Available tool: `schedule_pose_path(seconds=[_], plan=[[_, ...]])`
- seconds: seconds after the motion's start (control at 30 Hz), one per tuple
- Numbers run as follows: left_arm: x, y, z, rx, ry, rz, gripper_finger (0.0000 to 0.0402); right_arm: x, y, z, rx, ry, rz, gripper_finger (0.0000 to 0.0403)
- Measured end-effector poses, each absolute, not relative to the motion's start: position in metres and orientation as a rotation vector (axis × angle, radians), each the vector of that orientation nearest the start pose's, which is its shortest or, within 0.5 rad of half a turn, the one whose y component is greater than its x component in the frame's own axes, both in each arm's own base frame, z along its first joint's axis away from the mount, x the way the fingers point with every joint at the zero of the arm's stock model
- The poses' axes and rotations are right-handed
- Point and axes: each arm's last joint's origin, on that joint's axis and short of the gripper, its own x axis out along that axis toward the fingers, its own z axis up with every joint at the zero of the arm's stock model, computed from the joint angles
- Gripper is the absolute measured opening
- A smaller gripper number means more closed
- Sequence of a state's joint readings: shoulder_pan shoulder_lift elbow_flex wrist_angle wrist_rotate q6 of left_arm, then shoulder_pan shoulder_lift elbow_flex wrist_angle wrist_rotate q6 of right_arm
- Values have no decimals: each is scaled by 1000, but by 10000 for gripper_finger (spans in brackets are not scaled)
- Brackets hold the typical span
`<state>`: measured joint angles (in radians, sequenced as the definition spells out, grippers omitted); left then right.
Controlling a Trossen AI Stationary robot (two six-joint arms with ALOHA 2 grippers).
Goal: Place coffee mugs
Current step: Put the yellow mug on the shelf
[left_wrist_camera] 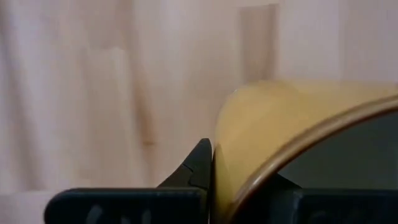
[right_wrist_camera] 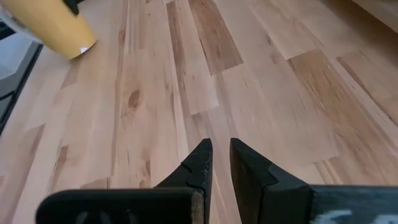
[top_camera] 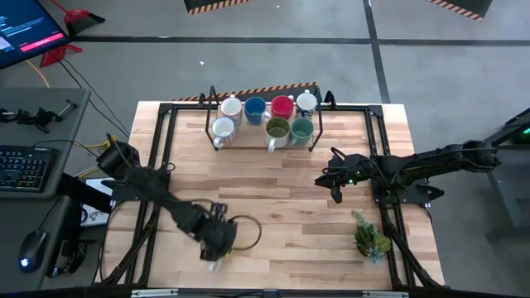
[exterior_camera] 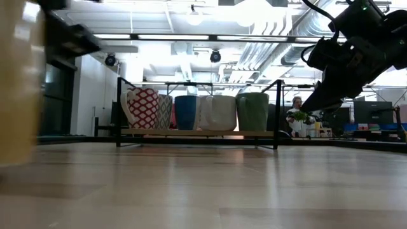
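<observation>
Seven mugs stand in a black rack (top_camera: 211, 116) at the table's far side: three white ones (top_camera: 231, 106), (top_camera: 306, 103), (top_camera: 222, 128), a blue one (top_camera: 254, 106), a red one (top_camera: 282, 106), an olive one (top_camera: 277, 128) and a teal one (top_camera: 301, 128). My left gripper (top_camera: 217, 242) is near the table's front edge, left of centre, shut on a cream-yellow mug (left_wrist_camera: 280, 118). That mug also shows in the right wrist view (right_wrist_camera: 56, 25) and in the low view (exterior_camera: 19, 83). My right gripper (top_camera: 333, 180) is shut and empty above the table's right half. My left gripper holds the cream-yellow mug by its wall at the rim (left_wrist_camera: 227, 155). One finger (left_wrist_camera: 198, 163) is outside the wall and the other is inside the dark hollow. The gripper comes from above. I cannot tell whether the mug's bottom touches the table.
A small spiky green plant (top_camera: 370, 236) stands near the front right corner. A thin dark loop (top_camera: 245, 232) lies beside my left gripper. A black frame runs around the table's edges (top_camera: 157, 165). Bare wood (top_camera: 273, 190) lies between the rack and the grippers.
</observation>
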<state>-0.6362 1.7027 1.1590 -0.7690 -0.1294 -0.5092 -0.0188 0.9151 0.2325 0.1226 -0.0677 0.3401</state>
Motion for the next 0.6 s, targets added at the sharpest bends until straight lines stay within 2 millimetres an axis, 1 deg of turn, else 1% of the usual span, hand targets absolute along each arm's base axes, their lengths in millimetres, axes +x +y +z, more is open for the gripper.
schedule_pose_path(seconds=[0.07,0.17,0.23,0.3,0.4,0.6], plan=[[267,-174,209,125,1301,-111,9,169,-1,153,353,566,-54,35],[281,-149,238,164,1297,-119,9,168,-2,152,350,572,-66,35],[288,-129,255,195,1305,-114,9,168,-2,152,347,572,-78,35],[297,-105,268,224,1304,-96,9,168,-2,152,344,572,-89,35],[307,-65,283,224,1282,-62,9,168,-2,152,356,572,-94,35],[311,12,299,245,1249,-37,9,167,-2,151,426,591,-89,35]])
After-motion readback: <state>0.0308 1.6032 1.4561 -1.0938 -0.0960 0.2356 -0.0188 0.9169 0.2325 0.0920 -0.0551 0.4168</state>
